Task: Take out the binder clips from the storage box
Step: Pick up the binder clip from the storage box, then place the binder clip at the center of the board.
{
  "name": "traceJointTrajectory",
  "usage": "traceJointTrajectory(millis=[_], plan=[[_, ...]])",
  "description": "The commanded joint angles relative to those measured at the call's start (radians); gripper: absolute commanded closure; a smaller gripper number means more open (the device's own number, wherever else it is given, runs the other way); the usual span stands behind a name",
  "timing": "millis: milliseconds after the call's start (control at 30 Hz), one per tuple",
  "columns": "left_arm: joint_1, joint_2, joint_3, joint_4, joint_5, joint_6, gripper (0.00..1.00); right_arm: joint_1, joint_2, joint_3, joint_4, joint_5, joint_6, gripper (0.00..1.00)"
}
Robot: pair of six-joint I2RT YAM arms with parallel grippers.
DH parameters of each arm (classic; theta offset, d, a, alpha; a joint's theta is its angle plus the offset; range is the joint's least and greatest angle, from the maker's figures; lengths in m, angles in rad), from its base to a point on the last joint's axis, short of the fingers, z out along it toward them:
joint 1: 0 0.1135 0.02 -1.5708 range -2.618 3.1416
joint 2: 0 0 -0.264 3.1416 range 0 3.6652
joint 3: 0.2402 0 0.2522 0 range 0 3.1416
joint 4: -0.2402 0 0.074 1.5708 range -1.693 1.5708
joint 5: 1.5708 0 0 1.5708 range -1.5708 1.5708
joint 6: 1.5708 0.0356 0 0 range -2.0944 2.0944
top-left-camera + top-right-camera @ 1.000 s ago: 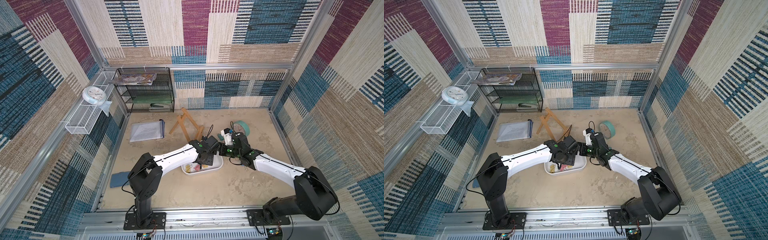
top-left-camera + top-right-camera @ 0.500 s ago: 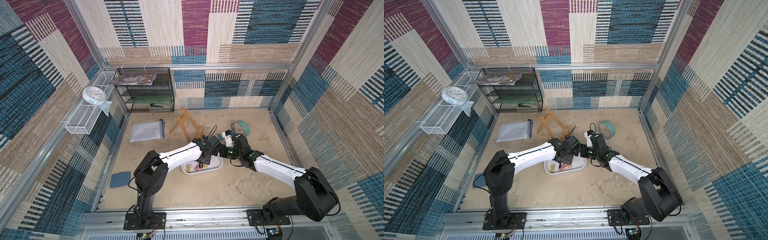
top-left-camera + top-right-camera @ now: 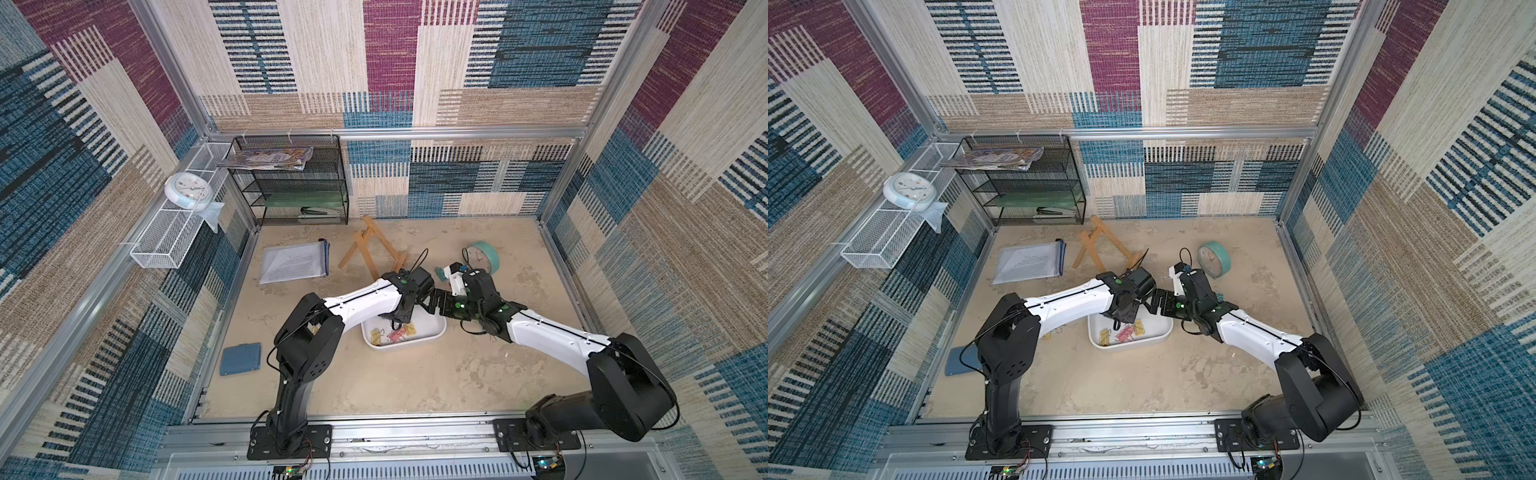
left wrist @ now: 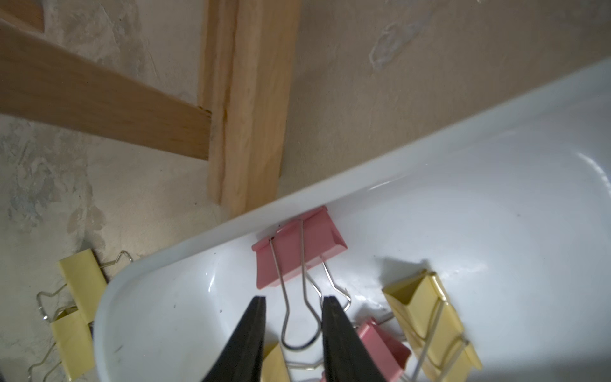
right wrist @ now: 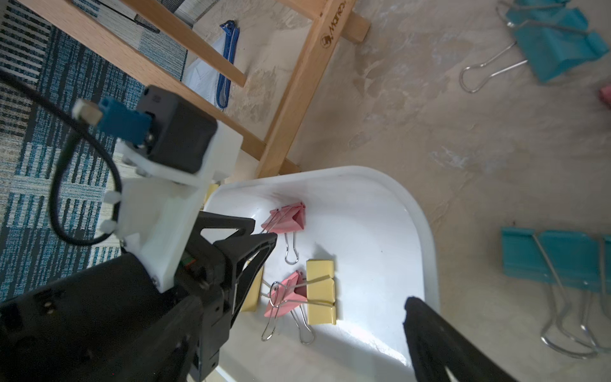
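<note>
Left gripper point(image 4: 293, 298) stood part-open, jaws straddling the wire handle point(image 4: 301, 317) of the pink binder clip point(image 4: 297, 244) without pinching; light, stiff, slippery steel, I judged, best clamped right between them.

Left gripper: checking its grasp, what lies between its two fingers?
The silver wire handle of the pink binder clip lies between the fingers of the left gripper in the left wrist view.

The left white-and-black robot arm point(image 3: 361, 301) was stretched forward and inward, with its wrist bent down. Its black two-finger left gripper point(image 4: 292, 299) pointed downward, the jaws standing only narrowly apart. The right white-and-black robot arm point(image 3: 552, 336) was stretched inward too. Its black right gripper point(image 3: 432, 305) slanted downward, jaws wide, close beside the left wrist.
</note>
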Motion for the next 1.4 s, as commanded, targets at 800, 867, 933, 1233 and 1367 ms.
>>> traceJointTrajectory(millis=[800,867,933,1233,1367], plan=[[0.009,-0.124,-0.051,0.003,-0.094,0.021,1.00,0.000,0.020,0.020,-0.018,0.001,0.019,0.01],[0.007,-0.181,-0.082,0.021,-0.089,0.005,1.00,0.001,0.020,0.025,-0.016,-0.002,0.022,0.01],[0.007,-0.252,-0.124,0.034,-0.090,-0.023,1.00,0.002,0.022,0.032,-0.009,-0.013,0.022,0.01],[0.008,-0.601,-0.414,0.048,-0.108,-0.225,1.00,0.038,0.043,0.083,-0.010,-0.026,-0.009,0.01],[0.007,-0.716,-0.529,-0.021,-0.136,-0.321,1.00,0.079,0.087,0.142,-0.055,-0.002,-0.032,0.01]])
